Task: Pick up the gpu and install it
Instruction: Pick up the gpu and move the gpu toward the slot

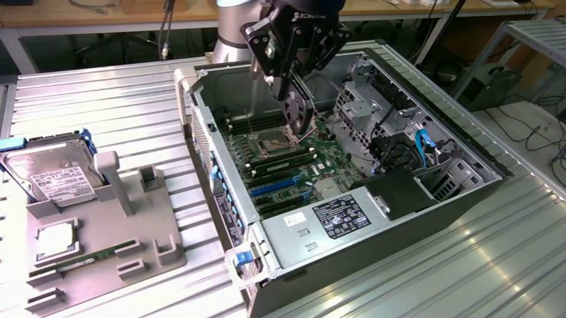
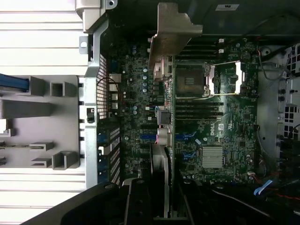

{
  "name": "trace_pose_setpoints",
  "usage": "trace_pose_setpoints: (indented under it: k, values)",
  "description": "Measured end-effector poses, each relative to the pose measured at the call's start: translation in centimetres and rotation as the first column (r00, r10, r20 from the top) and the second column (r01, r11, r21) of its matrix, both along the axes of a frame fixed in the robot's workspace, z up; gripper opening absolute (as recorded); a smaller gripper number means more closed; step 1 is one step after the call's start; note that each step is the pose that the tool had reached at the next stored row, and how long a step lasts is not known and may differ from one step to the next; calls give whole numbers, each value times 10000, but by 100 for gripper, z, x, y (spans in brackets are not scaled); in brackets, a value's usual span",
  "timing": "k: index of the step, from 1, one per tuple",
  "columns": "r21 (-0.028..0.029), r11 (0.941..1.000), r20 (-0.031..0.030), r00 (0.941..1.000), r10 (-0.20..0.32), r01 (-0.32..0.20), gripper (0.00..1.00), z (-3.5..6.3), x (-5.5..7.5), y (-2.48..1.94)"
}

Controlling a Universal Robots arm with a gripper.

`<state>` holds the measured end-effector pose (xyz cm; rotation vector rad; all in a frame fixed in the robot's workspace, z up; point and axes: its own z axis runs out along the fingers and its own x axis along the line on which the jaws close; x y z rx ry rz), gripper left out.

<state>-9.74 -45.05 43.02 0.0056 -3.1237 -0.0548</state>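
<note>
My gripper (image 1: 296, 93) hangs over the open computer case (image 1: 203, 132) and is shut on the gpu (image 1: 301, 119), which it holds upright above the motherboard (image 1: 296, 162) near the CPU socket. In the wrist view the gpu (image 2: 169, 122) shows edge-on as a thin dark line, with its silver bracket (image 2: 171, 33) at the far end. There the gripper (image 2: 168, 192) clamps the card's near end over the motherboard (image 2: 225, 122). The card is clear of the board, above the blue expansion slots (image 1: 278, 189).
A grey parts fixture (image 1: 150, 245) lies at the exterior view's left, holding a hard drive (image 1: 53, 175), a CPU (image 1: 55, 238) and a RAM stick (image 1: 89, 260). Inside the case are the power supply (image 1: 332, 218), a drive cage (image 1: 372, 99) and blue cables (image 1: 425, 149).
</note>
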Motion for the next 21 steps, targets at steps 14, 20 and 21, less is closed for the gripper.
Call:
trace_pose_setpoints:
  k: [14,20,21]
  values:
    - [0,10000,0,10000,1,-1,27,-3,163,0]
    - [-1,10000,0,10000,0,0,27,-6,285,0]
    - [1,10000,1,10000,1,-1,27,-8,297,-1]
